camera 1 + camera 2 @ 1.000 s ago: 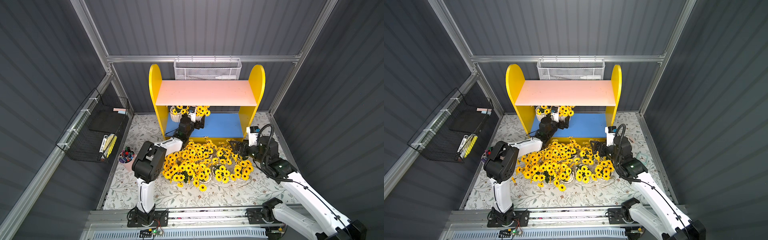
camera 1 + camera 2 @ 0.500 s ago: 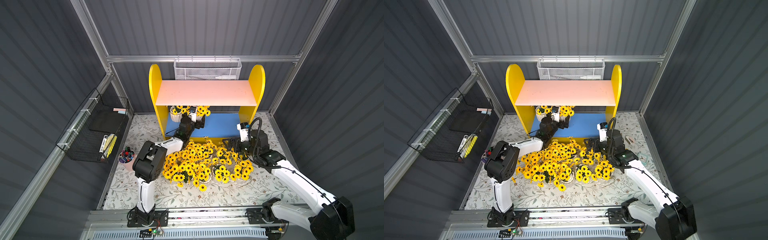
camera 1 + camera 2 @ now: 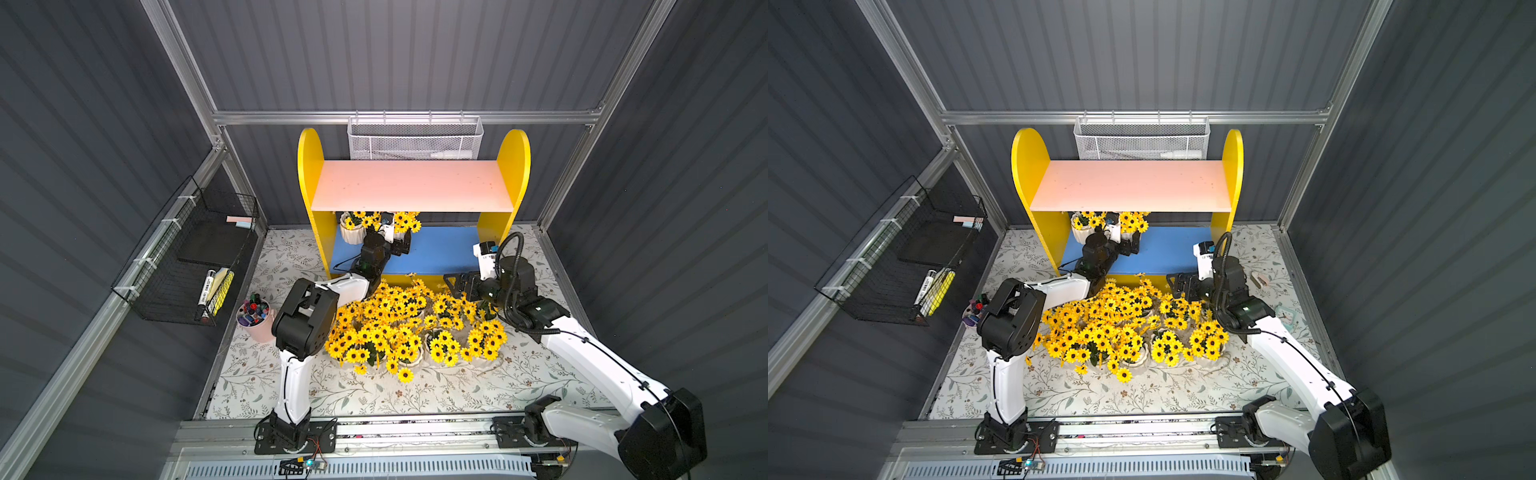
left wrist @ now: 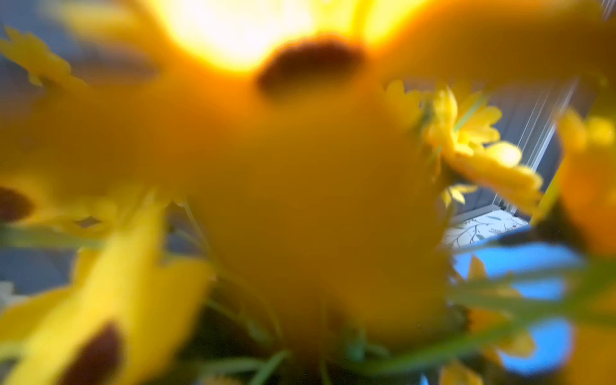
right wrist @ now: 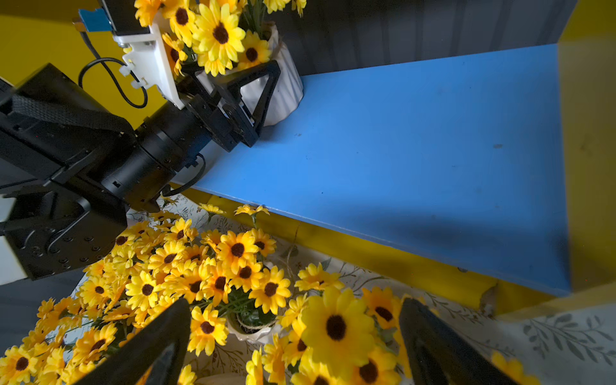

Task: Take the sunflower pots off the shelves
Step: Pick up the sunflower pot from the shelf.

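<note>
Two sunflower pots (image 3: 351, 232), white and ribbed under yellow dark-centred blooms, stand at the left end of the shelves' (image 3: 309, 174) blue lower board (image 3: 444, 249). The left gripper (image 3: 401, 244) straddles the right-hand pot (image 5: 283, 96); whether it squeezes, I cannot tell. Rightward that board lies bare, as does the pink upper board (image 3: 415, 191). On the floral table (image 3: 415, 395), a pink cup of markers (image 3: 254, 320) sits left of the other pots (image 3: 399, 328), which crowd the shelf front. The right gripper (image 3: 451, 286) hovers over them, jaws wide, empty.
</note>
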### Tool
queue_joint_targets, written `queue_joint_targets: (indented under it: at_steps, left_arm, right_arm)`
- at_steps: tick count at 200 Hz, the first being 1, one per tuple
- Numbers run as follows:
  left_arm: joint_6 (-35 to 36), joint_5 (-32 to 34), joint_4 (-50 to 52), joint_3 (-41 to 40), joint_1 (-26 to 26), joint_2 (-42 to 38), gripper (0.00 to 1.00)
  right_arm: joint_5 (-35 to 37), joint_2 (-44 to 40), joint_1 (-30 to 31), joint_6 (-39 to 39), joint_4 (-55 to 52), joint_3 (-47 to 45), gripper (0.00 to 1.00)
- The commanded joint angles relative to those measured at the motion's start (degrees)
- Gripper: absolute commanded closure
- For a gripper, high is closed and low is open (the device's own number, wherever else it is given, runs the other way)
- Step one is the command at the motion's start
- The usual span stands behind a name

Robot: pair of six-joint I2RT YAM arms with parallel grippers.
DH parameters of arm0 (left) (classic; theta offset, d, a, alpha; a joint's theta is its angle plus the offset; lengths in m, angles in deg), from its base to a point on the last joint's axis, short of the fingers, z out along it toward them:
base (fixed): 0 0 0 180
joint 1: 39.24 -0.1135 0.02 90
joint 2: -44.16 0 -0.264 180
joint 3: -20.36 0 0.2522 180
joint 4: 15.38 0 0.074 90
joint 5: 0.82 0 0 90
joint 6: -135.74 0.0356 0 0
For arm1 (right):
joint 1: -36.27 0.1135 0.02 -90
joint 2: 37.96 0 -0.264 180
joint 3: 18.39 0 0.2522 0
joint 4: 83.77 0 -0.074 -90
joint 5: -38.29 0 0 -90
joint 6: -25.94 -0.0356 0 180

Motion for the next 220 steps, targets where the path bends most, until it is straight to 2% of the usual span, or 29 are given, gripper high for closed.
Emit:
queue_joint_targets:
  at_steps: [1,220]
  left_arm:
    - [0.1,0.0,-1.3,2.4,-0.6,1.8,0.0]
    - [0.7,-3.2,1.1,9.5,-2.1,6.5,0.01]
  right_arm:
    - [0.7,-0.1,0.2,0.8,1.0,-0.2,0.01]
    - [0.7,0.2,0.1,-0.2,1.9,-1.7,0.01]
